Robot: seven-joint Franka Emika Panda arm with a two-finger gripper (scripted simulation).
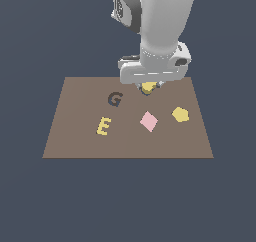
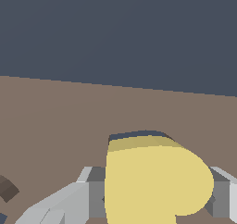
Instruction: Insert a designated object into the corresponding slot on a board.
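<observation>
My gripper [image 1: 149,86] hangs over the far edge of the brown board [image 1: 75,136], shut on the yellow heart-shaped block [image 1: 148,88]. In the wrist view the heart [image 2: 152,181] fills the space between the grey fingers [image 2: 92,195], low against the board [image 2: 55,116]. A thin dark strip of the slot [image 2: 139,135] shows right behind the heart's edge. The rest of the slot is hidden under the heart. In the exterior view the slot is covered by the heart and the gripper.
On the board lie a dark G-shaped cutout [image 1: 115,99], a yellow letter E [image 1: 103,126], a pink diamond block [image 1: 148,121] and a yellow pentagon block [image 1: 180,114]. The arm's white body rises above the board's far side.
</observation>
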